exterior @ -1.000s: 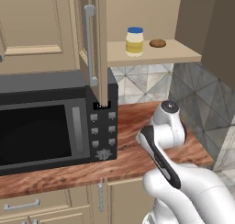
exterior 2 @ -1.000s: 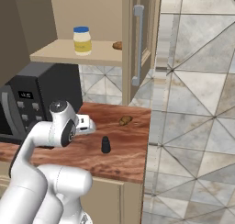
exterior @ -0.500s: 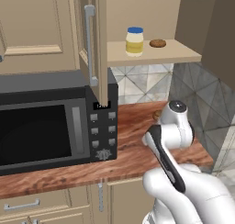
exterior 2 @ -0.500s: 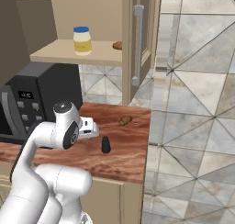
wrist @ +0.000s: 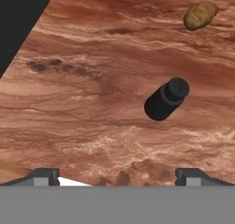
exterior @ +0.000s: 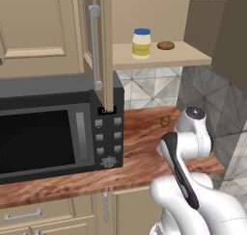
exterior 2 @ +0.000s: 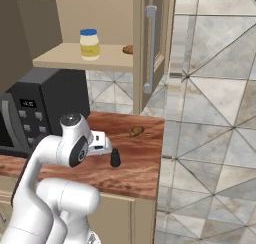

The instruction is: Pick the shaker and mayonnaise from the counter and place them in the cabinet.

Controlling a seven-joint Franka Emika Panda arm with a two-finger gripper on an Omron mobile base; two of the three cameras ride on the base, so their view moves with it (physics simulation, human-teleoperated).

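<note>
I find no text that I can read with certainty anywhere before me. The microwave (exterior: 58, 128) carries a small lit display above its keypad in both base views, but its characters are too small and blurred to make out, and the marks on its buttons are likewise illegible. The mayonnaise (exterior: 142, 43) on the cabinet (exterior: 159, 60) shelf bears a yellow label band on which I can discern no lettering or brand.
</note>
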